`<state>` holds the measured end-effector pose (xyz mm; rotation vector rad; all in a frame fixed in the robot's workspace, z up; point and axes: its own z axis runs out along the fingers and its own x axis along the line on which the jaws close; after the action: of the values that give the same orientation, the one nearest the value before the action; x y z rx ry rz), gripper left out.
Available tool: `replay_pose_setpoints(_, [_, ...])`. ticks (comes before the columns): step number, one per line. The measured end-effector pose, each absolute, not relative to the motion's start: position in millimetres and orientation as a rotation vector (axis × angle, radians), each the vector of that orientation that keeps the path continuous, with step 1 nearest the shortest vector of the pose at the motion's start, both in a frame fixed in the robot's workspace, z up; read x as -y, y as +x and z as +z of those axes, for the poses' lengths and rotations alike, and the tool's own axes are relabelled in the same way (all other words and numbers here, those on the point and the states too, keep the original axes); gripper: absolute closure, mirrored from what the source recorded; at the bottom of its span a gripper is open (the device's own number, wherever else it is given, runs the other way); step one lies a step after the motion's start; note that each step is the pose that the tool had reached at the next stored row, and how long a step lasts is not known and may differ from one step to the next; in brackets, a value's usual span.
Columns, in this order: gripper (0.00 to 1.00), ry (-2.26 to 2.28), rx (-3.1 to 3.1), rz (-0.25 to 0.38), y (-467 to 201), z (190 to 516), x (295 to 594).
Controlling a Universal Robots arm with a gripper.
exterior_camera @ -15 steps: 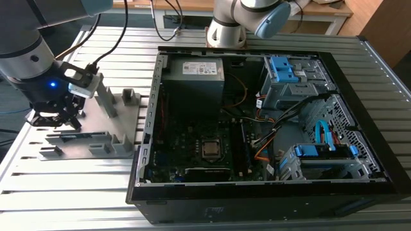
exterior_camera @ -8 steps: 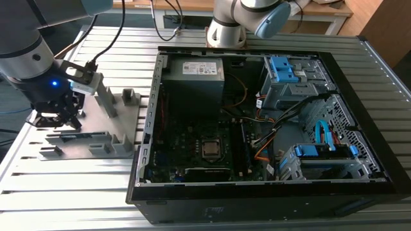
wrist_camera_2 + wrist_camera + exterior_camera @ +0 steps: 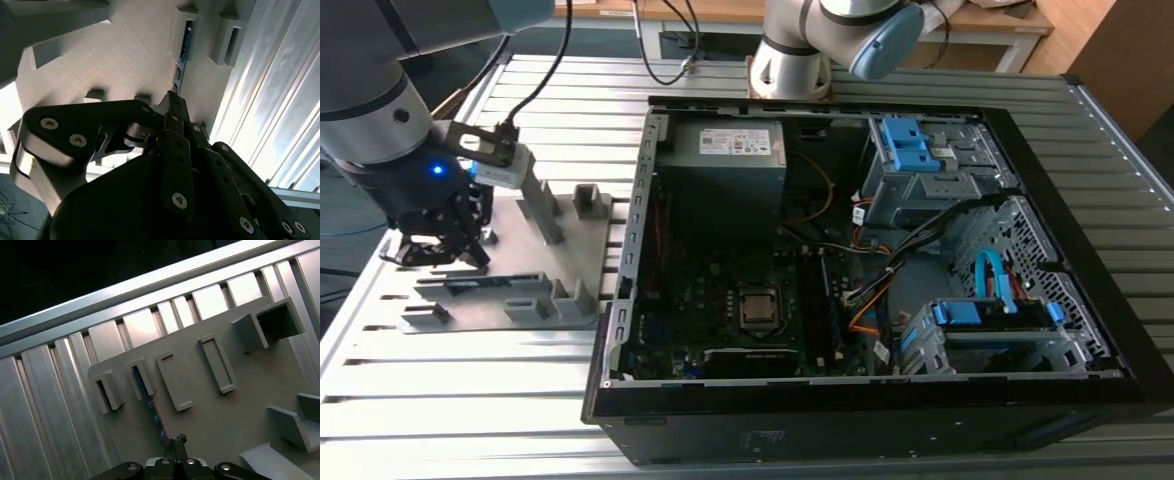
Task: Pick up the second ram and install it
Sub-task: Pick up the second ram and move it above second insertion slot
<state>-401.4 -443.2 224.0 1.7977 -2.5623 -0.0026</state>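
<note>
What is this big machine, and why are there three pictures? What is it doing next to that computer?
It is a robot arm with a pincer at its end. One picture, the exterior view, comes from a camera off the arm. It shows a ribbed metal table with an open computer and, to the exterior view's left, a grey holder plate. The other two pictures come from cameras riding on the arm's wrist. In a slot of the plate stands a thin memory stick, on its edge. The pincer is right at one end of it; I cannot tell whether it holds it yet.
</note>
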Motion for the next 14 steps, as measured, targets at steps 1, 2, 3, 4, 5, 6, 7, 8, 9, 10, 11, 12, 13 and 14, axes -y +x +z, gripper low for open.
replay_pose_setpoints(1, [0.9,1.822,2.545,-0.002,-401.4,224.0,443.2])
replay_pose_setpoints(2, [0.9,1.833,2.537,-0.002,-401.4,224.0,443.2])
replay_pose_setpoints(3, [0.9,1.844,2.529,-0.002,-401.4,224.0,443.2])
replay_pose_setpoints(4, [0.9,1.855,2.521,-0.002,-401.4,224.0,443.2])
replay_pose_setpoints(5, [0.9,1.865,2.514,-0.002,-401.4,224.0,443.2])
replay_pose_setpoints(6, [0.9,1.875,2.507,-0.002,-401.4,224.0,443.2])
replay_pose_setpoints(7, [0.9,1.884,2.5,-0.002,-401.4,224.0,443.2])
replay_pose_setpoints(8, [0.9,1.894,2.492,-0.002,-401.4,224.0,443.2])
replay_pose_setpoints(9, [0.9,1.903,2.485,-0.002,-401.4,224.0,443.2])
replay_pose_setpoints(10, [0.9,1.912,2.478,-0.002,-401.4,224.0,443.2])
replay_pose_setpoints(11, [0.9,1.922,2.471,-0.002,-401.4,224.0,443.2])
replay_pose_setpoints(12, [0.9,1.931,2.463,-0.002,-401.4,224.0,443.2])
replay_pose_setpoints(13, [0.9,1.94,2.456,-0.002,-401.4,224.0,443.2])
replay_pose_setpoints(14, [0.9,1.95,2.449,-0.002,-401.4,224.0,443.2])
